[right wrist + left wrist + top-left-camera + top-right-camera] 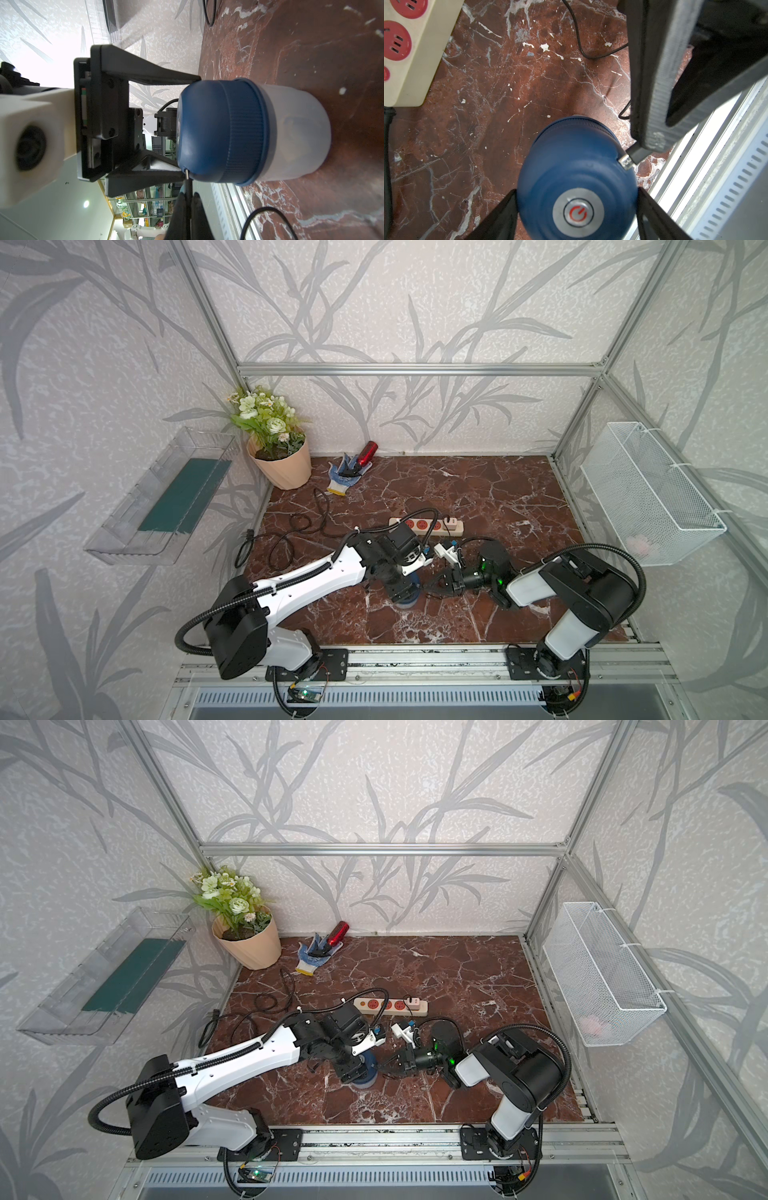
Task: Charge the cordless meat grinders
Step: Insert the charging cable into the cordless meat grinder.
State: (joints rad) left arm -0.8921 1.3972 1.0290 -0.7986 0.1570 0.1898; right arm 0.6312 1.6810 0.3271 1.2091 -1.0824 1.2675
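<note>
Left tool is reaching down onto the grinder in both top views, covering most of it, so only a blue edge is showing. The grinder is standing on the desk, toward the front, nearer than the strip. Right tool is lying low and pointing sideways at the grinder from just beside it, and its grip is too small to read there. From the left wrist, two black fingers are pressing on opposite sides of the blue dome, jaws spread wide and holding it, while the silver button is facing the camera. One finger of the right tool is crossing that view, and a black plug under its tip is touching the dome's side with its metal end. A thin cable is trailing over the marble behind. From the right wrist, the grinder is sitting upright on its clear bowl, the left tool is clamping the dome from above, and the right tool is pinching the plug between nearly closed jaws, the plug's metal tip meeting the dome just beside one left finger.
</note>
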